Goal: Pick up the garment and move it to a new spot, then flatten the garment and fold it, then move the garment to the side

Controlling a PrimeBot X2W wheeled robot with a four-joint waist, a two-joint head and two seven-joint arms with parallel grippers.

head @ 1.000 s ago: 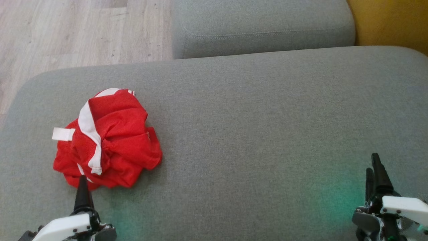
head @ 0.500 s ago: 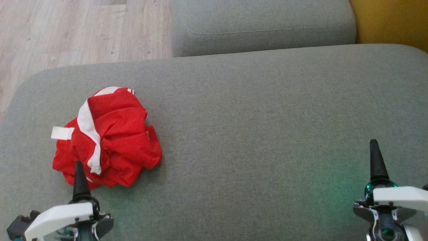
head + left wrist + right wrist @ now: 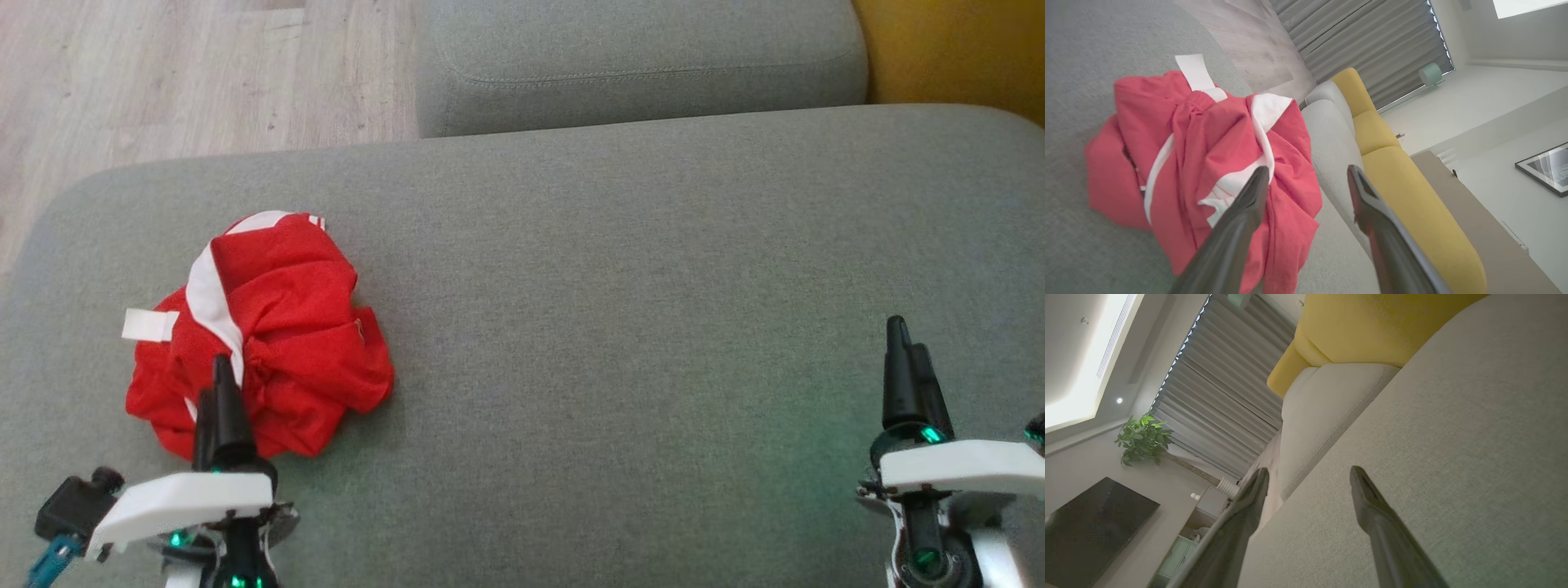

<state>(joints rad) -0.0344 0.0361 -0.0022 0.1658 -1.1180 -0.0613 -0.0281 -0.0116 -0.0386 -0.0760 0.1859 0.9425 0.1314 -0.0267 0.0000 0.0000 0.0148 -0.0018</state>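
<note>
Hovering left hand (image 3: 214, 380), released, at near edge of crumpled red-and-white garment (image 3: 277, 327) on grey sofa seat (image 3: 612, 286); right hand (image 3: 906, 335) released, well apart.

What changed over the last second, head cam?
Both arms pushed forward. The left claw now reaches over the near side of the red garment, jaws open, nothing gripped. The right claw advanced over the bare sofa seat, also open. The garment stayed crumpled in place.
</note>
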